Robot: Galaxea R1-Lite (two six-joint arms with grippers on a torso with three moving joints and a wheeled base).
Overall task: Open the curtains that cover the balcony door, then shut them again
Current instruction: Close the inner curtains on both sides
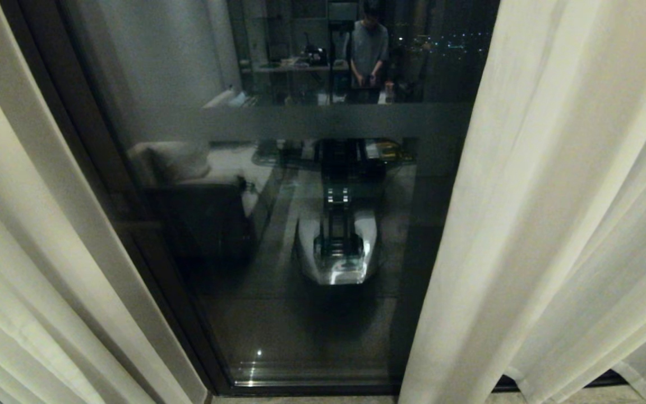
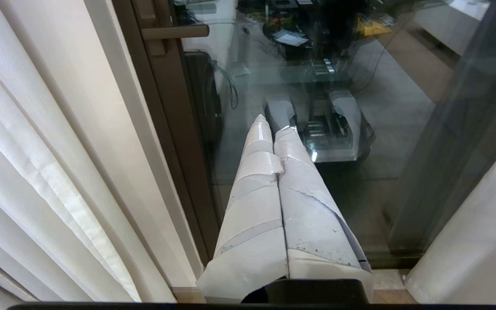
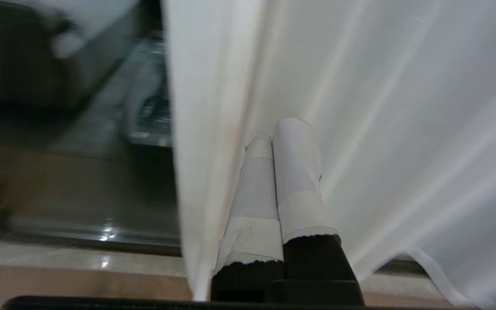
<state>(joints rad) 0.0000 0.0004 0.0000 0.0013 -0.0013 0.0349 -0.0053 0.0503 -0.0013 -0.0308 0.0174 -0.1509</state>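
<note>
The cream-white curtains hang parted: one panel (image 1: 37, 269) at the left, the other panel (image 1: 558, 213) at the right. Between them the balcony door (image 1: 300, 168) shows its dark glass, a frosted band and a brown-black frame. Neither arm appears in the head view. My left gripper (image 2: 274, 125), wrapped in white tape, is shut and empty, pointing at the glass beside the left curtain (image 2: 41, 163). My right gripper (image 3: 280, 131), also taped, is shut with nothing in it; it sits in front of the right curtain (image 3: 360, 107), near that panel's inner edge.
The glass reflects my own base (image 1: 337, 247), a sofa and a person standing behind. A door handle (image 2: 175, 31) juts from the brown frame. The door's bottom track and pale threshold (image 3: 80, 254) run along the floor.
</note>
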